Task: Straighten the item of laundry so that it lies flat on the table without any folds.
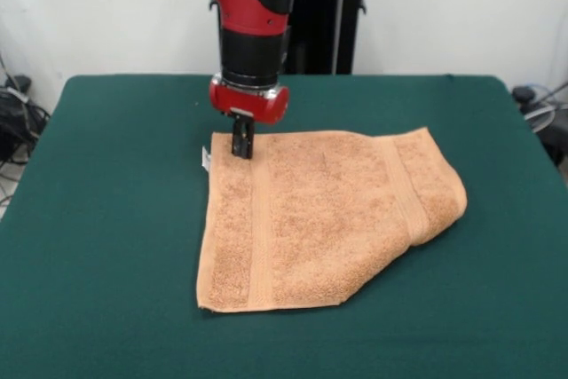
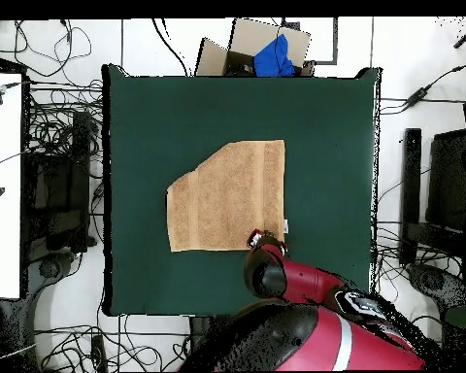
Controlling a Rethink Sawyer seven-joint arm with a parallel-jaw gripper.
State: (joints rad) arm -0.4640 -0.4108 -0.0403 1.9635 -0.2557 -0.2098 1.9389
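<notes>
The towel [image 1: 319, 219] sits mid-tabletop [image 1: 106, 219], one corner folded over. The end effector [image 1: 242, 146] is pressed together on its corner by the tag [image 1: 206, 160].

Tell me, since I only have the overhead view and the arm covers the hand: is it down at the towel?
Observer: Yes. From the front, the hand is low over the towel, at the corner beside the white tag. Whether it touches the cloth is unclear.
Reviewer: And the clipped-looking corner, is that a fold?
Observer: Yes. The front view shows a thick, rounded fold there, with the cloth doubled, on the side away from the hand.
</notes>
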